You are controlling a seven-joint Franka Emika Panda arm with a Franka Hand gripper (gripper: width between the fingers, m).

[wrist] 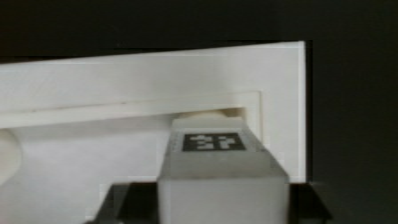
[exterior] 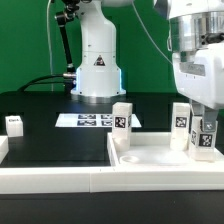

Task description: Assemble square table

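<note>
Square table top (exterior: 150,158) lay at the front of the black table (exterior: 50,140), toward the exterior view's right, with its raised rim up. The gripper (exterior: 205,128) stood over the top's near corner on that side, its jaws closed on a short white leg (exterior: 204,146). In the wrist view the dark fingers (wrist: 134,200) flanked that leg, and its tagged end met the top just inside the rim. Whether it had caught in its hole could not be told.

A second leg (exterior: 181,117) stood upright on the top just beside the gripper. A third leg (exterior: 122,117) stood at the corner toward the exterior view's left. A fourth leg (exterior: 14,123) stood well apart on the black table.

The likeliest trouble was a skewed start. A leg going in tilted would probably jam, and more twisting could then drag the top around, since nothing visible clamped it. The grip was on smooth plastic, so the fingers might slip instead of turning the leg. The second leg stood so close that the gripper's body could knock it over when turning or lifting away.
</note>
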